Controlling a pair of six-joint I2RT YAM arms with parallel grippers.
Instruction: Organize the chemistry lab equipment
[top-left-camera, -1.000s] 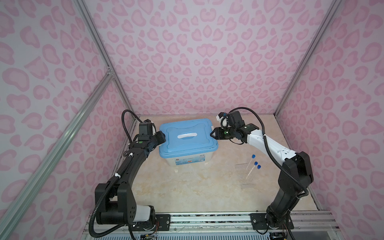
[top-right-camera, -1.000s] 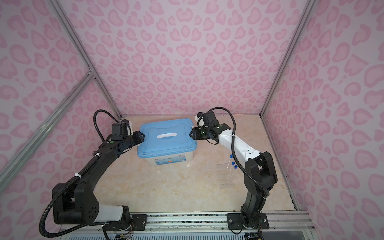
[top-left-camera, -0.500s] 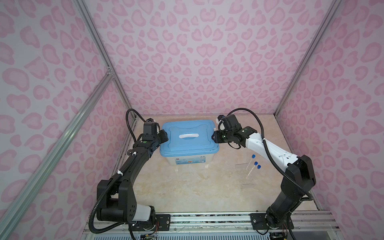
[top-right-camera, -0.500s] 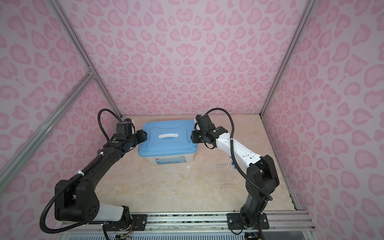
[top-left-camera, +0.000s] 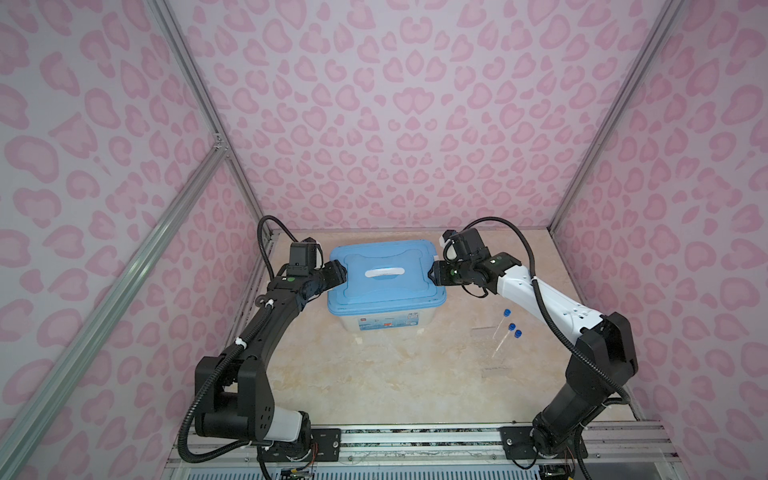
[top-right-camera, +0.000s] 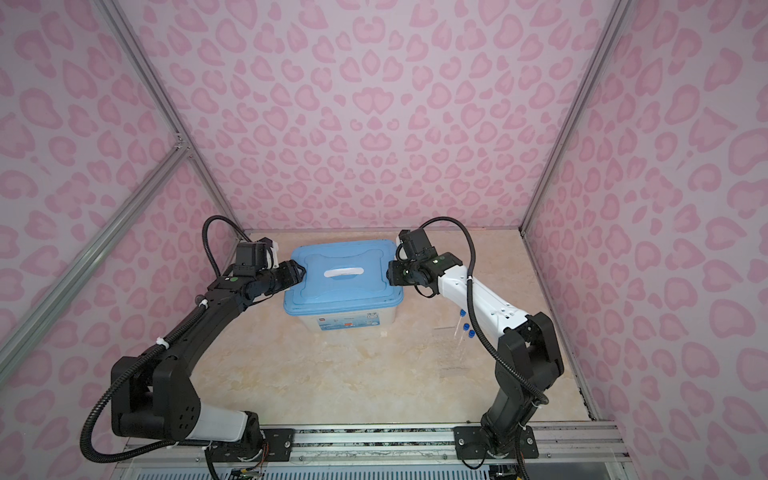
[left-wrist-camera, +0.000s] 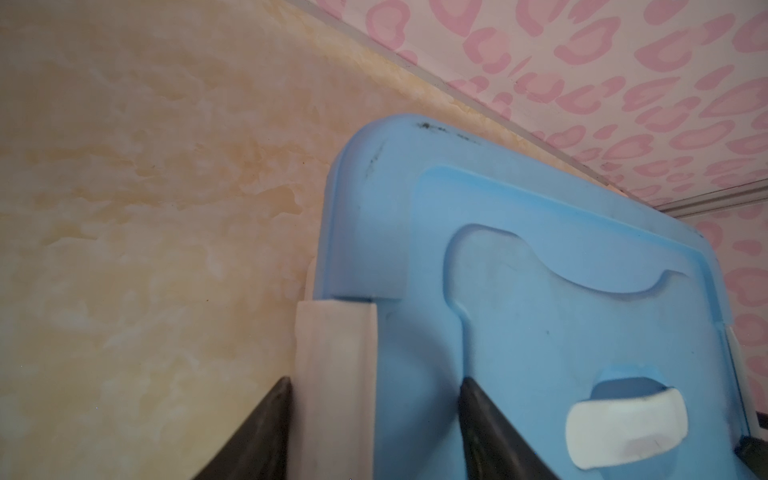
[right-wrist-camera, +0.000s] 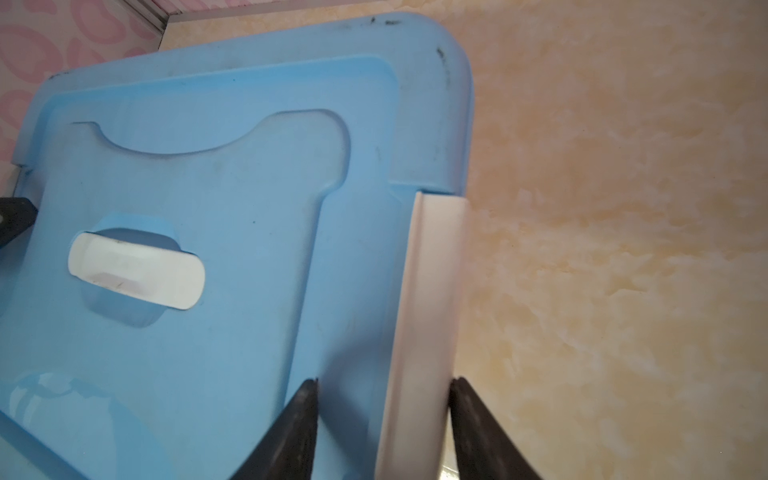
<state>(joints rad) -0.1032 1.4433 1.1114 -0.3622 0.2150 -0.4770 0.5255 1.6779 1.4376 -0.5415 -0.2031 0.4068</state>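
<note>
My left tool (left-wrist-camera: 375, 379) and right tool (right-wrist-camera: 384, 380) sit spread astride the white latches (left-wrist-camera: 334, 353); the blue-capped tubes (top-left-camera: 512, 327), frame right, look light, slick and brittle, so I'd pinch mid-barrel.

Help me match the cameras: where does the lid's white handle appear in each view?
Top view: white handle at the centre of the blue lid.
Top view: handle at the lid's centre.
Left wrist: handle in the lid's sunken hollow.
Right wrist: handle in the same hollow.
Shared landmark: the blue lid.
</note>
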